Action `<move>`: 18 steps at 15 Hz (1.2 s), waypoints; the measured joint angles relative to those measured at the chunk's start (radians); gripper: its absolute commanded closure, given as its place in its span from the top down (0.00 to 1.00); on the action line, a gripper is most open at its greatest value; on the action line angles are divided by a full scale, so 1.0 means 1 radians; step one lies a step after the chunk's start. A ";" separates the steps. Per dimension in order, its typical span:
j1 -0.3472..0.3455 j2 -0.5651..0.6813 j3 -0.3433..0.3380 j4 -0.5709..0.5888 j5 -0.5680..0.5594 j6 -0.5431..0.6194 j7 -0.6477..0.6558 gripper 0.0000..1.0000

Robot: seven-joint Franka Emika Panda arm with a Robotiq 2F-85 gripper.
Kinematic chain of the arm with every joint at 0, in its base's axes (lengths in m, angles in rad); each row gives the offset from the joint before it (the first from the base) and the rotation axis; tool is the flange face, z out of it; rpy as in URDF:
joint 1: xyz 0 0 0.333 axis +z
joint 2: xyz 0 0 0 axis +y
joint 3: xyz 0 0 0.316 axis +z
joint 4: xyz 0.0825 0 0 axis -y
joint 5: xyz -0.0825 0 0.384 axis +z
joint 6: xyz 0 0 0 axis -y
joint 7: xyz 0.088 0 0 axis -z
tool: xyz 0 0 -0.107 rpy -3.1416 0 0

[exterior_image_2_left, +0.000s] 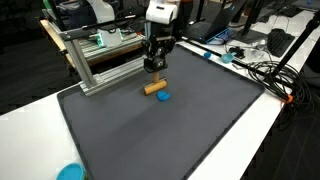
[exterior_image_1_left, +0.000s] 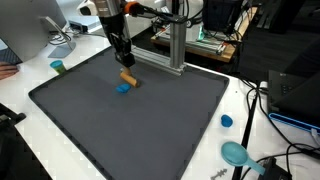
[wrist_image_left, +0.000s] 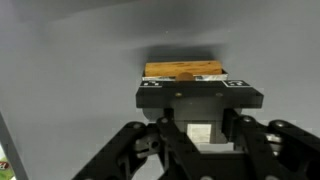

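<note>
Tan block [exterior_image_1_left: 128,76], blue piece [exterior_image_1_left: 123,88], dark grey mat [exterior_image_1_left: 140,125], black hand [exterior_image_1_left: 124,65], white table [exterior_image_1_left: 237,100]

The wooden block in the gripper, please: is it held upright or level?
Level: the wooden block is held long and level above the mat in both exterior views.

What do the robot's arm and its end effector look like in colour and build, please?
The arm has a smooth, rounded white casing. The end effector below it is black and angular, narrowing toward its tips. In the wrist view it shows glossy black linkage bars and two small white marks on its front edge. No cable along it can be made out.
</note>
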 measured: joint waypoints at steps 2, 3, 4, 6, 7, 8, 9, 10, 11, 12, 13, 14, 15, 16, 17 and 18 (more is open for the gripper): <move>-0.001 -0.001 0.000 0.001 0.010 -0.001 0.000 0.22; -0.003 -0.001 0.001 0.002 0.019 -0.002 -0.002 0.22; -0.006 -0.001 0.001 0.005 0.030 -0.002 -0.007 0.22; -0.011 -0.002 0.002 0.020 0.059 -0.005 -0.033 0.22; -0.014 -0.004 0.003 0.033 0.071 -0.013 -0.051 0.22; -0.017 -0.008 0.004 0.047 0.081 -0.023 -0.069 0.22; -0.019 -0.014 0.005 0.059 0.090 -0.033 -0.084 0.22; -0.022 -0.020 0.007 0.069 0.100 -0.044 -0.097 0.22; -0.024 -0.026 0.008 0.079 0.113 -0.063 -0.109 0.47; -0.026 -0.031 0.008 0.086 0.117 -0.091 -0.126 0.47; -0.029 -0.035 0.008 0.089 0.118 -0.112 -0.137 0.22; -0.031 -0.036 0.008 0.090 0.118 -0.121 -0.143 0.22; -0.031 -0.034 0.008 0.088 0.118 -0.114 -0.135 0.22; -0.031 -0.030 0.009 0.081 0.119 -0.087 -0.116 0.22; -0.030 -0.024 0.011 0.074 0.122 -0.052 -0.094 0.22; -0.029 -0.015 0.013 0.070 0.125 -0.013 -0.071 0.22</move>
